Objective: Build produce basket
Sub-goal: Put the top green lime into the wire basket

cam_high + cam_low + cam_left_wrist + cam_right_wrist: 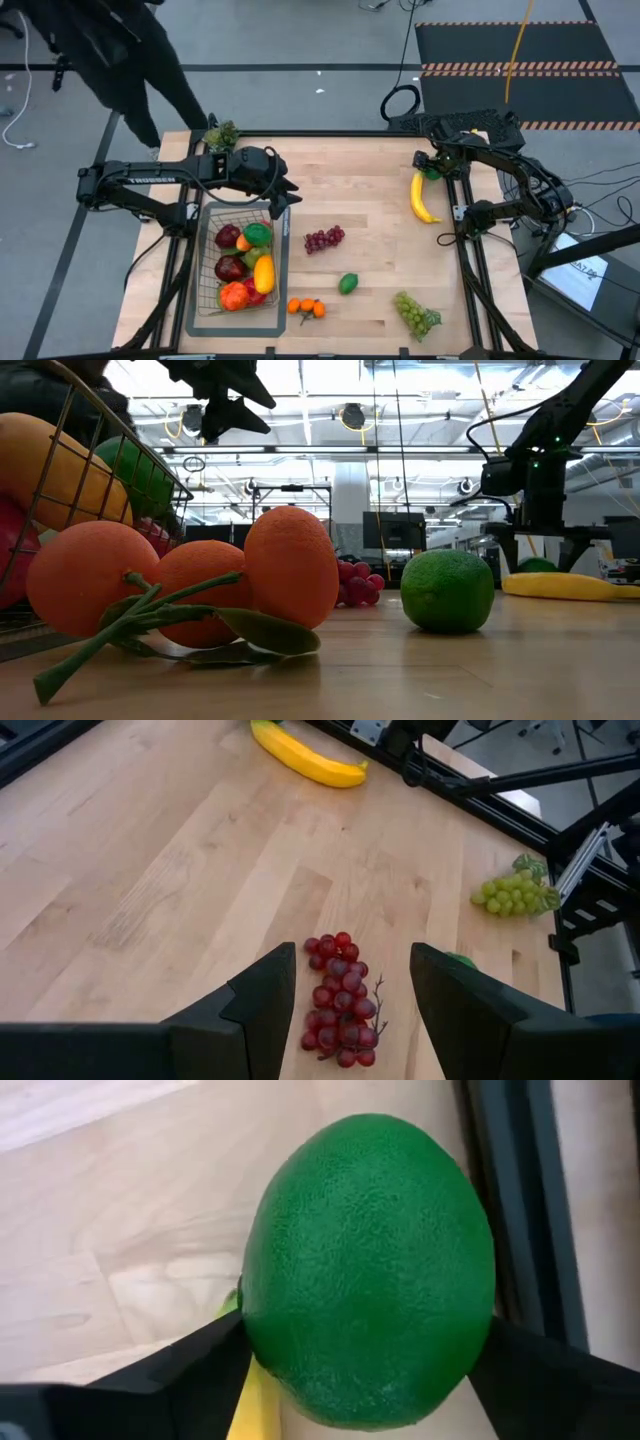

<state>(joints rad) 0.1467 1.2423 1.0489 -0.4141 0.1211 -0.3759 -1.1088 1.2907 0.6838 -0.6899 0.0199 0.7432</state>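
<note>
The wire basket [203,300] on the tabletop [370,200] holds about nine fruits. Outside it lie one purple grape bunch [323,239], one green bunch [417,313], one lime [348,284], one banana [421,198] and three oranges [306,308]. The left pincer [287,197] hangs released; the right pincer [360,1370] is closing around a second lime [368,1270].

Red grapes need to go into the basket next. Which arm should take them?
Left, probably. The left gripper is open above the table between the basket and the red grapes, and its wrist view frames them between its fingers. The right gripper is at the far right edge, closing around a lime.
</note>
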